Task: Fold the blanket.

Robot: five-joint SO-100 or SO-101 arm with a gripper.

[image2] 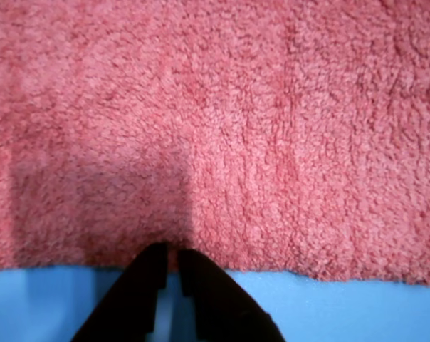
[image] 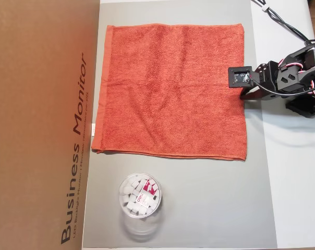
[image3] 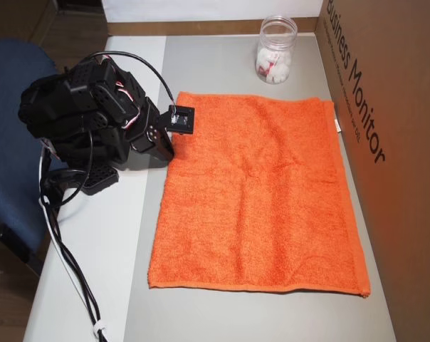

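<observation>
The orange-red blanket lies flat and folded in half on a grey mat, and in the other overhead view the blanket is just as flat. My gripper points down at the middle of its right hem; in the other overhead view the gripper is at the left hem. In the wrist view terry cloth fills most of the frame. There the gripper has its two black fingers almost together, tips just at the straight hem. No cloth is visibly pinched or lifted.
A clear plastic jar of white pieces stands on the mat beside the blanket, also in the other overhead view. A big cardboard box walls the side opposite the arm. Cables trail from the base, next to a blue chair.
</observation>
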